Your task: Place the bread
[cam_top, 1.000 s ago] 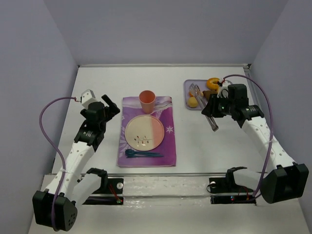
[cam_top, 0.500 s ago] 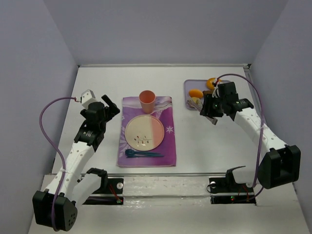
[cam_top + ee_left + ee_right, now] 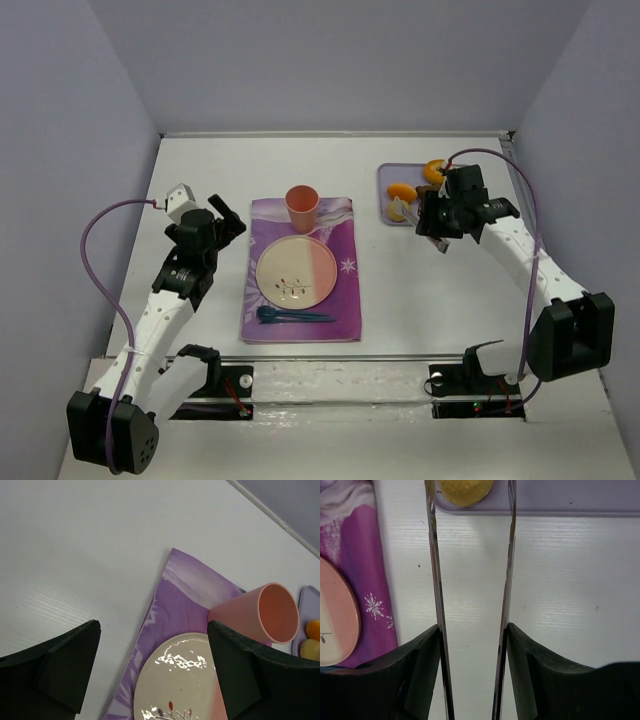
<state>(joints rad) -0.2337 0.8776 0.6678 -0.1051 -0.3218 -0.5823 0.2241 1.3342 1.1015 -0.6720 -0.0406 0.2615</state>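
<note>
Shifting since a second ago, the right arm (image 3: 520, 250) is now reaching nearer the tray (image 3: 560, 500), and an orange oval piece (image 3: 400, 190), covered then, is showing near the donut (image 3: 435, 170). Its right fingers (image 3: 420, 670) are pressing on the outsides of the tongs (image 3: 434, 570), gripping them with the two metal strips standing apart. Straight ahead of those fingers the bread (image 3: 465, 489) is lying on the tray, between the tong tips; whether they are touching it I cannot tell. Bare table (image 3: 560, 580) is showing under the tongs, with the placemat (image 3: 365, 565) and plate (image 3: 335, 615) off to the left of the fingers. Across the table, the left fingers (image 3: 65, 665) are hanging wide apart and empty, unchanged, with the cup (image 3: 260, 615) ahead of them.
</note>
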